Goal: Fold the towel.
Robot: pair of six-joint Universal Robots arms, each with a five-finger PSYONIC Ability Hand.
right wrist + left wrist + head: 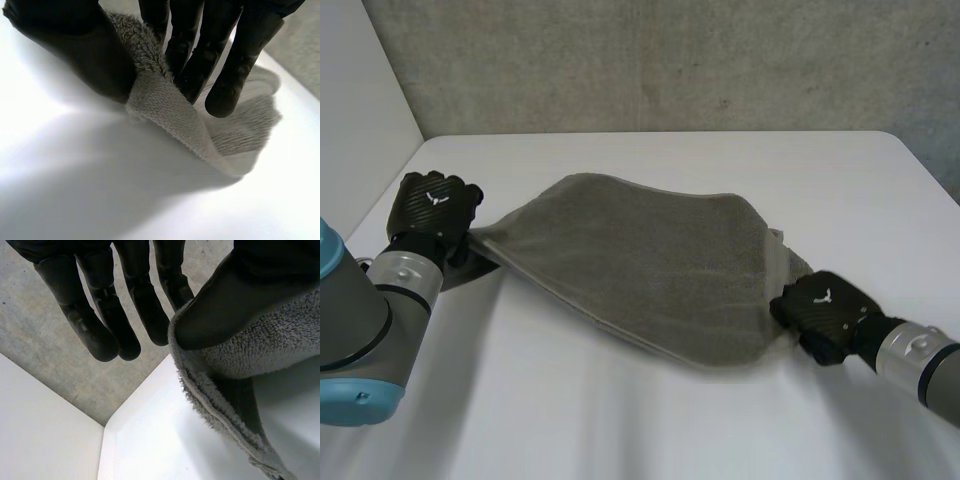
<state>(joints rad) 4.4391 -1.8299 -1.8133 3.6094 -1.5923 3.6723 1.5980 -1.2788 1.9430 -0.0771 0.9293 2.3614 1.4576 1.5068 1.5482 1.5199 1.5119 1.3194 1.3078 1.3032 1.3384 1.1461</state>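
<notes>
Now left hand (436,206) and right hand (824,311) each pinch a towel (650,260) corner.

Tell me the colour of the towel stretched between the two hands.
Plain grey, no pattern: the towel shows best in the head view.

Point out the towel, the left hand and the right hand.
towel (650,260), head view, middle of the cloth
left hand (438,205), head view, back of the hand
right hand (823,310), head view, back of the hand
</notes>
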